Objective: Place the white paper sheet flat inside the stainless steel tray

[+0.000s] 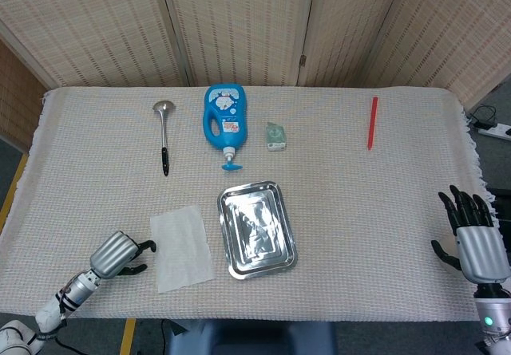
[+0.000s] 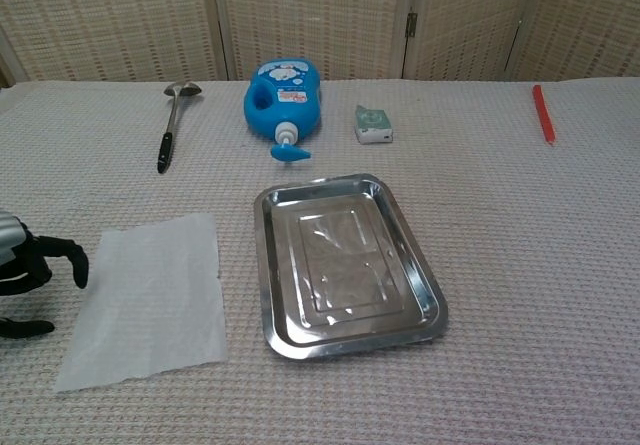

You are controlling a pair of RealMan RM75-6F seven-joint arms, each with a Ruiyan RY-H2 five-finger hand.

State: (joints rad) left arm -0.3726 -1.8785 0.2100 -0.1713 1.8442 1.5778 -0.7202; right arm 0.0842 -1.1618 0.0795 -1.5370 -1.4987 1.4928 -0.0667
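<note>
L hand empty, fingers apart, just beside paper sheet; tray bare; R hand fingers spread, empty

Woven folding screen behind table; pale textured tablecloth; grey floor, yellow stripe.

Left hand, right hand: ribbed silver backs, black fingers; striped left wrist cable

Paper sheet just left of tray
</note>
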